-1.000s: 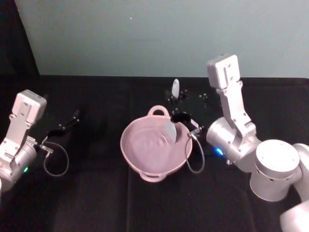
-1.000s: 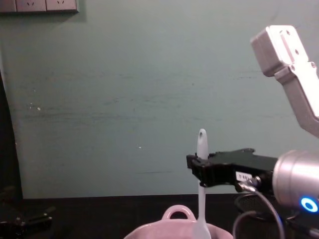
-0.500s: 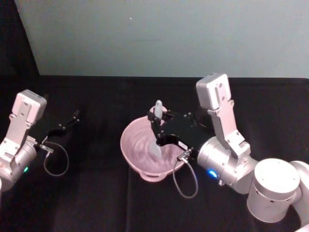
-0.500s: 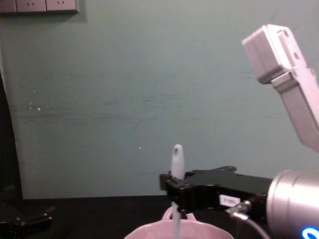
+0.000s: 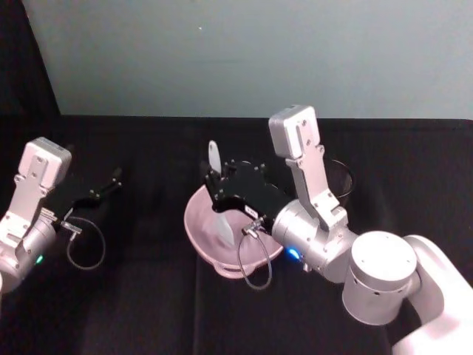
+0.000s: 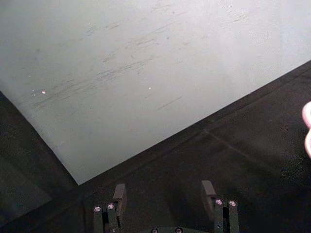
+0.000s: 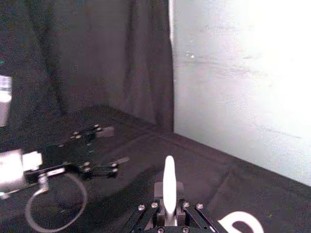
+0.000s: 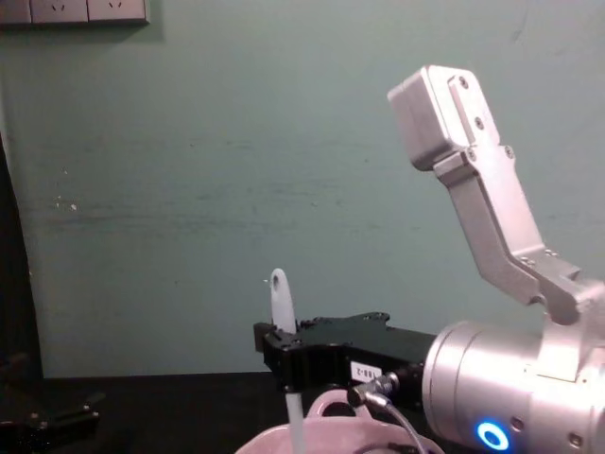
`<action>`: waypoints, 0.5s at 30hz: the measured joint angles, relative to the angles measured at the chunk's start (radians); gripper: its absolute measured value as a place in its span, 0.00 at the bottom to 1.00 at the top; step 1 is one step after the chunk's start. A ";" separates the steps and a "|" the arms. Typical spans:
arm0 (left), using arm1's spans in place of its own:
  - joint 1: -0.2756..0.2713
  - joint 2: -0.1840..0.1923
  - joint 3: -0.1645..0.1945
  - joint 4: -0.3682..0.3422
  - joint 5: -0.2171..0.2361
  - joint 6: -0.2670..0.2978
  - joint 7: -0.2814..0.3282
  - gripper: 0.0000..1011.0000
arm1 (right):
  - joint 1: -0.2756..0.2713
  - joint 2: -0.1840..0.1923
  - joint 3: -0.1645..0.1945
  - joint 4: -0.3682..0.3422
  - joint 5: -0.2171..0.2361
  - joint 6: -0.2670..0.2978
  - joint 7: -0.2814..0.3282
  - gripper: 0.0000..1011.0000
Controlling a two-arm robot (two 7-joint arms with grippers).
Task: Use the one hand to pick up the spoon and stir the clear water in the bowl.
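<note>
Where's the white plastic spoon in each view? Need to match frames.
Head view: white plastic spoon centre, upright, blade in the pale pink glossy bowl.
Chest view: lower centre, handle rising above the bowl.
Right wrist view: close up, between the jaws.
Left wrist view: pink sliver, probably bowl rim.
Shared landmark: black right gripper clamping the handle.

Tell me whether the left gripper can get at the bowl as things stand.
Probably yes, at its left rim: only black tablecloth lies between the open left gripper and the bowl. The right gripper, shut on the spoon, hangs over the bowl, blocking farther in.
</note>
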 joint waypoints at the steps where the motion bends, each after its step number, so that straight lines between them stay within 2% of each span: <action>1: 0.000 0.000 0.000 0.000 0.000 0.000 0.000 1.00 | 0.005 -0.003 0.001 0.010 -0.003 -0.007 -0.005 0.12; 7: 0.000 0.000 0.000 0.000 0.000 0.000 0.000 1.00 | 0.036 -0.020 0.025 0.058 -0.020 -0.039 -0.035 0.12; 15: 0.000 0.000 0.000 0.000 0.000 0.000 0.000 1.00 | 0.037 -0.010 0.065 0.063 -0.038 -0.046 -0.057 0.12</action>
